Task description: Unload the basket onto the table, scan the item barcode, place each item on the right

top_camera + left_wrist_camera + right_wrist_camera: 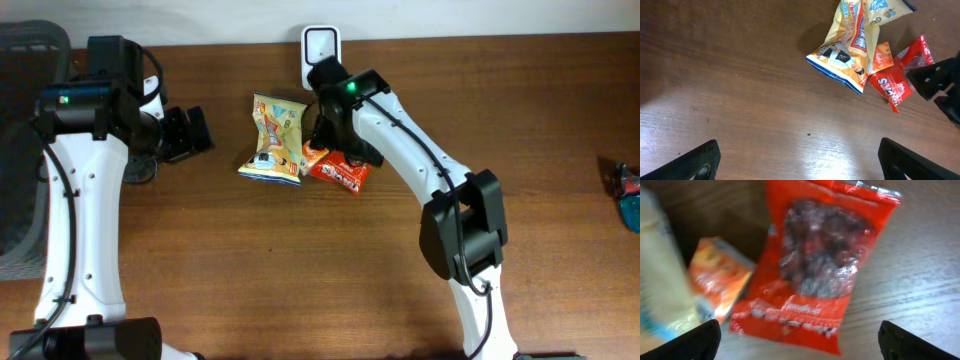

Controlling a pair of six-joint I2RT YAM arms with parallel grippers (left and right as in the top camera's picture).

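Three snack packets lie together at the back middle of the table: a yellow bag [273, 140], a small orange packet [314, 155] and a red packet [340, 173]. No barcode shows on any of them. My right gripper [342, 150] hangs open just above the red packet [820, 265], whose lower edge lies between the fingertips [695, 342]; the gripper's midpoint [799, 342] is over that edge, and nothing is held. My left gripper [192, 133] is open to the left of the yellow bag [850, 45], over bare wood [800, 167].
A white device with a dark window [321, 45] stands at the table's back edge, right behind my right wrist. A blue and red object [628, 195] lies at the far right edge. A grey bin is at the table's left side.
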